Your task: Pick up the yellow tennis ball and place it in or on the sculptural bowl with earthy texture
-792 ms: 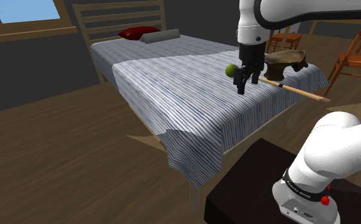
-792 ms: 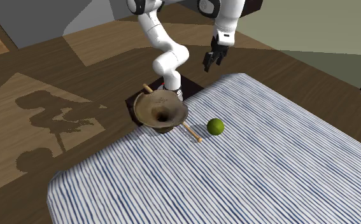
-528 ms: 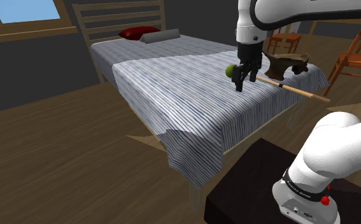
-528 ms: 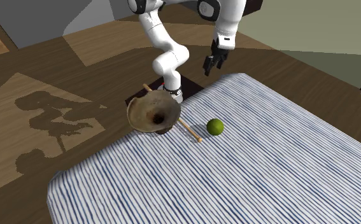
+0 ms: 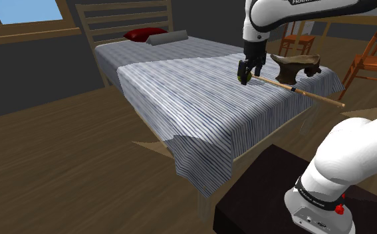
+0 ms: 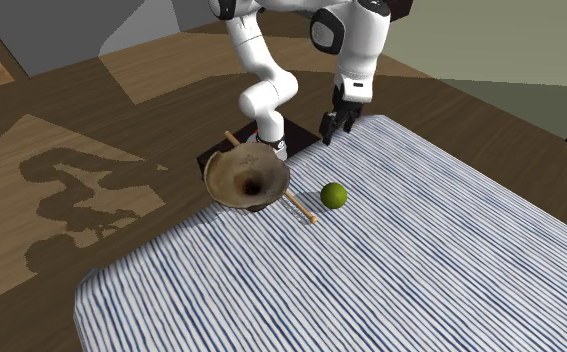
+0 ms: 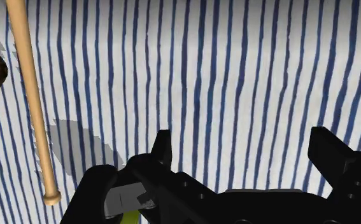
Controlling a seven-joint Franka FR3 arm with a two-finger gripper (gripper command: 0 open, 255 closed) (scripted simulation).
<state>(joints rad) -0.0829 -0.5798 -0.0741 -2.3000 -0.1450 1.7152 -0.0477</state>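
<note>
Gripper (image 6: pixel 333 122) spread wide and holding nothing, above the striped bed (image 6: pixel 441 270).

The second exterior view shows the yellow-green tennis ball (image 6: pixel 333 195) lying free on the cover, beside the wooden stick (image 6: pixel 297 206) and near the brown bowl (image 6: pixel 248 178), with the gripper apart from it by the bed's corner. In the shoulder view the gripper overlaps the ball. Open striped cover spreads beyond the ball, away from the bowl.

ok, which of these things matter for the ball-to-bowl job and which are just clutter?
Job:
- yellow-green ball
- brown bowl
- gripper, open

Lying about:
- wooden stick
- red pillow
- chairs
- striped bedcover
</note>
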